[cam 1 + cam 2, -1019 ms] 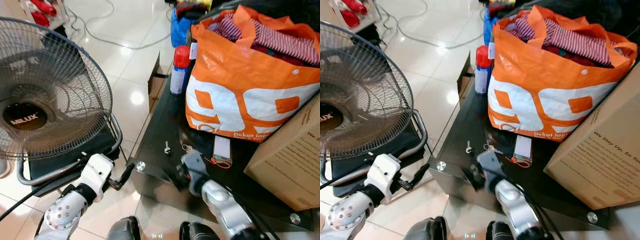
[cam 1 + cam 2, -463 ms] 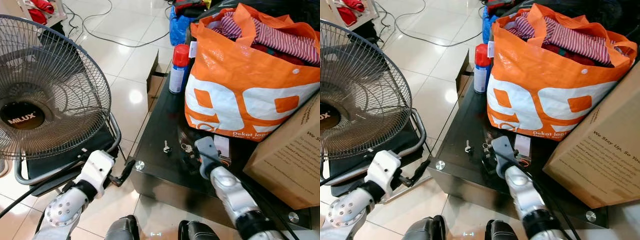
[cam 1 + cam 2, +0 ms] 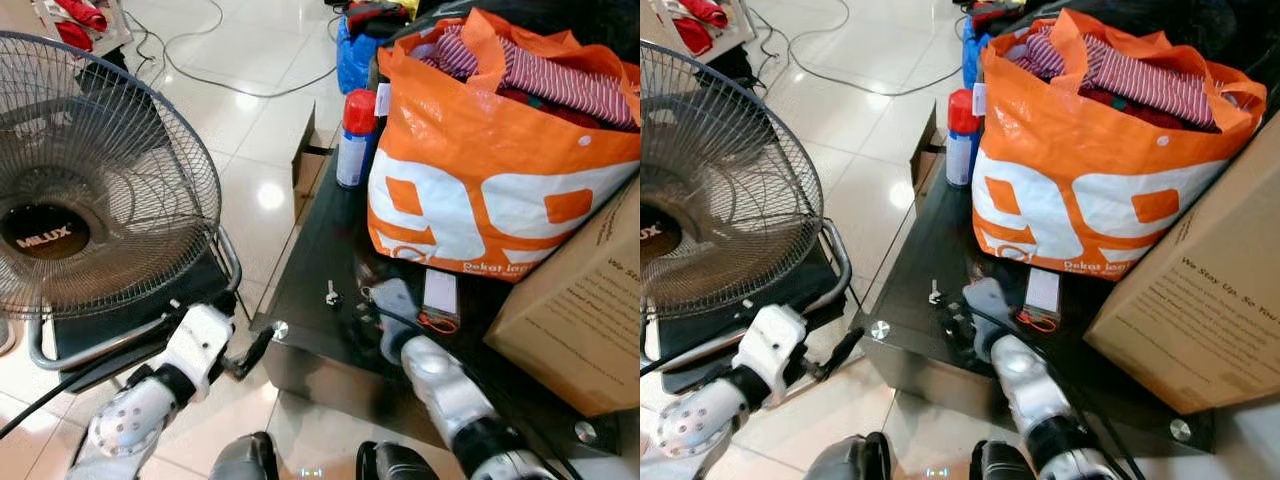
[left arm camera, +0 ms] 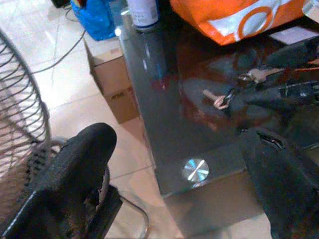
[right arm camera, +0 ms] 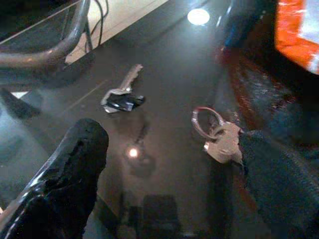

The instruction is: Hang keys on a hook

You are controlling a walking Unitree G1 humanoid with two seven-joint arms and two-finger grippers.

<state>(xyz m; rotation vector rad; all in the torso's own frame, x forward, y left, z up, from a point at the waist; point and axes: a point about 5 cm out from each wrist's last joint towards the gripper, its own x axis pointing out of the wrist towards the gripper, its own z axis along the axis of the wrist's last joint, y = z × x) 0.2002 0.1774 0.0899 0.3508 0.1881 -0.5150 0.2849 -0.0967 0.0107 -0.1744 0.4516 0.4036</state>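
Now, right pincer [image 5: 164, 164]: low over the dark glass bench [image 3: 320, 250], centre of the head frames; fingers spread wide, one fingertip [image 5: 82, 144] on each side, holding nothing
Keys on ring [image 5: 219, 134]: lying flat on the bench, between the spread fingers, just beside the far finger; whether it touches them I cannot tell
Single key [image 5: 122, 97]: black-headed, lying on the bench a little apart from the ringed keys; seen at centre of the left eye view [image 3: 331, 293]
Left pincer [image 4: 174, 179]: lower left of the head frames, off the bench's near corner, above the tiled floor [image 3: 250, 130]; fingers wide apart, empty
Orange bag [image 3: 490, 170]: upper right, standing on the bench, full of striped clothes
Spray can [image 3: 355, 140]: red cap, upright, just left of the bag
Cardboard box [image 3: 580, 310]: right edge, beside the bag
Fan [image 3: 90, 180]: left, on the floor
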